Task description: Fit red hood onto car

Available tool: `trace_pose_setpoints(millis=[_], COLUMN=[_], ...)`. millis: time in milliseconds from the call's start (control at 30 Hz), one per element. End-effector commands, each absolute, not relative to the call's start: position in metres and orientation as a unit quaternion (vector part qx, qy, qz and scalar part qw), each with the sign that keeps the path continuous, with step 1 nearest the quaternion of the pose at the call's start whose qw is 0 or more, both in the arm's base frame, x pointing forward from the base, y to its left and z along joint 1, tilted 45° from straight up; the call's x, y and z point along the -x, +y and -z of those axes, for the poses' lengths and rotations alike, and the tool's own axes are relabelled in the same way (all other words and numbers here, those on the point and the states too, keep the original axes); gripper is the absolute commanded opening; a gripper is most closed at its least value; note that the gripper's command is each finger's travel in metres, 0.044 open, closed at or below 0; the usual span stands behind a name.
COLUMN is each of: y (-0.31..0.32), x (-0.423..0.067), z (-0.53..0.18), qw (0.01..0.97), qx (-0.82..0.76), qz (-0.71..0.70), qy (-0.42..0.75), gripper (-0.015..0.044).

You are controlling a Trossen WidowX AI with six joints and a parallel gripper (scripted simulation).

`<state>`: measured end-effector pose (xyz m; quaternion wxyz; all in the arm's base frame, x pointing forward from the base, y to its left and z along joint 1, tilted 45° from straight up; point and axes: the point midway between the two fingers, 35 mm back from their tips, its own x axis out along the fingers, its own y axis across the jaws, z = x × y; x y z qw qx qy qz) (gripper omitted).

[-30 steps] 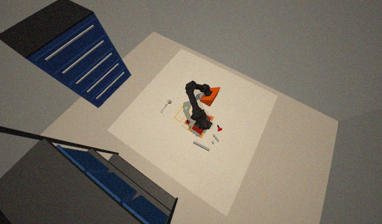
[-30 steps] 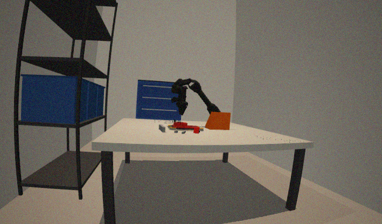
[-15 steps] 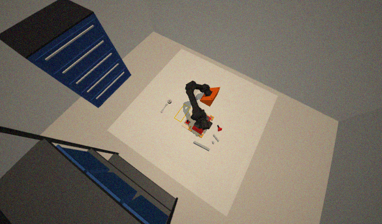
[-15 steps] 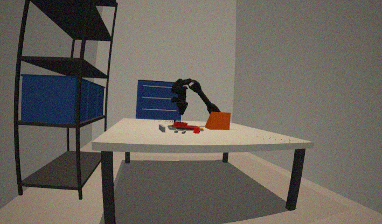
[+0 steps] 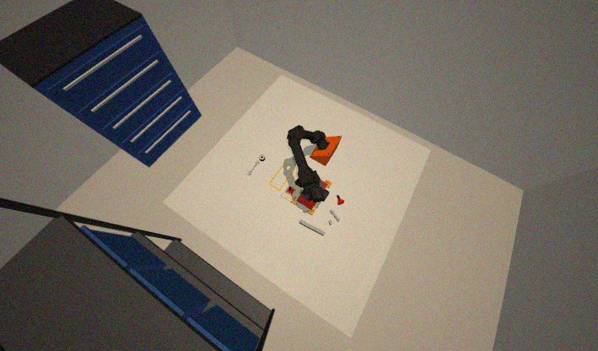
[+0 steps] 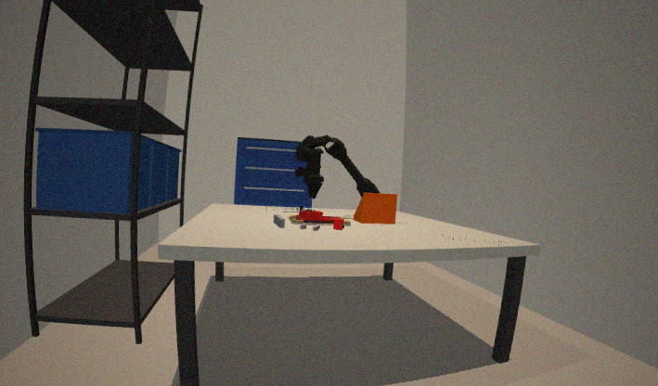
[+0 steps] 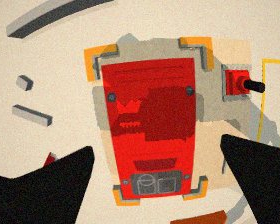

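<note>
One pale square table top (image 5: 257,244) carries everything, and near its middle stands the orange wedge-shaped base block (image 5: 329,148) from which the black jointed arm (image 5: 302,163) reaches over the work. Under the wrist lies the orange-cornered jig (image 7: 98,63) with the grey toy car chassis (image 7: 153,183) in it, and the red flat-roofed hood shell (image 7: 149,116) rests over the deck; in the wrist view two dark peg tips show through its far corner holes, while the near corners are hard to read, so whether it sits fully flat cannot be told for sure. Judging by this, the step in hand is the retreat: it is done well by lifting straight up, no sideways drift, and steering wide of the small grey bars (image 7: 32,115) and the little red part (image 5: 340,200) just beside the jig. Last, the black parallel-jaw claw (image 7: 157,192) hangs above the hood, spread almost fully, gripping nothing and touching nothing.
</note>
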<state>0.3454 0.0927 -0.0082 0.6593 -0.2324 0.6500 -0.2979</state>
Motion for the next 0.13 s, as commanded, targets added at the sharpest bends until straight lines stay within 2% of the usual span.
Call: trace_pose_setpoints(millis=[0, 100], y=[0.0928, 0.0928], x=[-0.3449, -0.3449], z=[0.0082, 0.0082], qw=[0.659, 0.659], qx=[0.230, 0.230], qz=[0.299, 0.299], qy=[0.651, 0.651], gripper=[0.0440, 0.0440])
